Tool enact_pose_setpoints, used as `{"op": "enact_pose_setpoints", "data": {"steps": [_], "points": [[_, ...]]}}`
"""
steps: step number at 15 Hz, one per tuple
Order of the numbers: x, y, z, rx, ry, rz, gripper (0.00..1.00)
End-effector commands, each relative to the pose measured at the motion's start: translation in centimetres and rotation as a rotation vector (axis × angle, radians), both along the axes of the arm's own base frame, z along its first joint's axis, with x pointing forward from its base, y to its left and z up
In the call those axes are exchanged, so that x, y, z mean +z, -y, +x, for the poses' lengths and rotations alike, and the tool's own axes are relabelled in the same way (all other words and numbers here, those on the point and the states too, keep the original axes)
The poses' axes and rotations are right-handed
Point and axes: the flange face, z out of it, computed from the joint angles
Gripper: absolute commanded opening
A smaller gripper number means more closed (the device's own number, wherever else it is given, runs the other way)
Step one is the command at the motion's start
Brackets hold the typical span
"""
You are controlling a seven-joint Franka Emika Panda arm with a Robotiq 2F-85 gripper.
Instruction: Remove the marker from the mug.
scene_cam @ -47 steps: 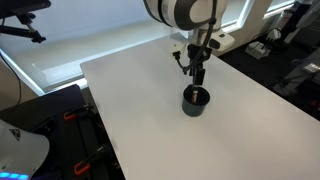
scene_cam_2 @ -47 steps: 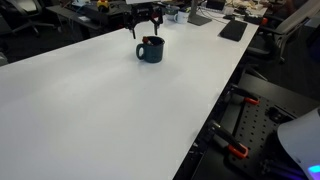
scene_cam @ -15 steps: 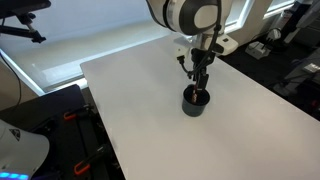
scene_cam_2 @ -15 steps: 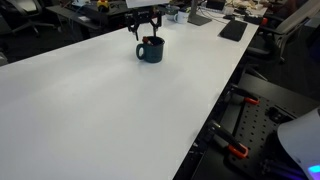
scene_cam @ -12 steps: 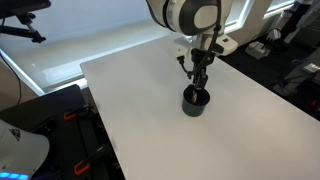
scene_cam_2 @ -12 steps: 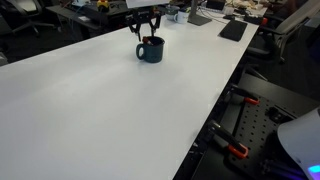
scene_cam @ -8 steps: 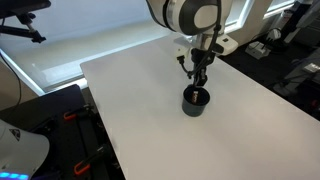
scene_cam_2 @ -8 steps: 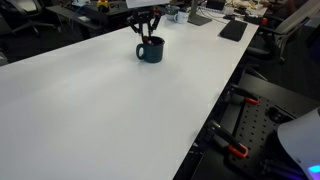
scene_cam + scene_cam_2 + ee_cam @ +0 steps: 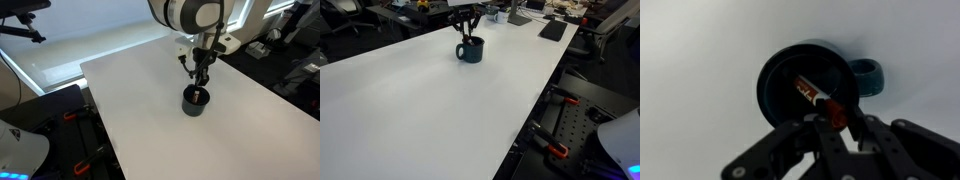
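Observation:
In the wrist view the dark mug (image 9: 780,75) sits below me with its handle (image 9: 868,76) to the right. The reddish-orange marker (image 9: 812,95) leans inside it, its top end pinched between my fingertips. My gripper (image 9: 837,117) is shut on the marker's upper end, right above the mug's rim. In both exterior views the gripper (image 9: 201,78) (image 9: 466,36) hangs straight over the mug (image 9: 196,100) (image 9: 470,50) on the white table (image 9: 180,140). The marker's lower part still lies inside the mug.
The white table (image 9: 430,110) stretches wide around the mug. Beyond its far edge stand desks with keyboards and clutter (image 9: 552,28). Black and orange clamps (image 9: 555,150) sit off the table's side. A dark chair (image 9: 60,120) stands past the other edge.
The fingers have closed on the marker's top end; a second ago they stood apart around it. The arm has barely moved.

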Motion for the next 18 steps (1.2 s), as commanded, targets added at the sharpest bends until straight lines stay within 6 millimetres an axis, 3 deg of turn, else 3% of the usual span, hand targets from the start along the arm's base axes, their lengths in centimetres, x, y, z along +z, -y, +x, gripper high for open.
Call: {"op": "enact_pose_setpoints", "data": {"steps": [1, 6, 11, 15, 18], "points": [[0.6, -0.4, -0.5, 0.013, -0.01, -0.008, 0.06], [3.9, -0.2, 0.3, 0.023, 0.047, -0.004, 0.06], [9.1, 0.3, 1.1, 0.022, 0.144, -0.01, 0.06], [12.8, 1.2, 1.7, 0.01, 0.21, -0.007, 0.06], [14.6, 2.3, 2.3, -0.008, 0.247, -0.012, 0.06]]}}
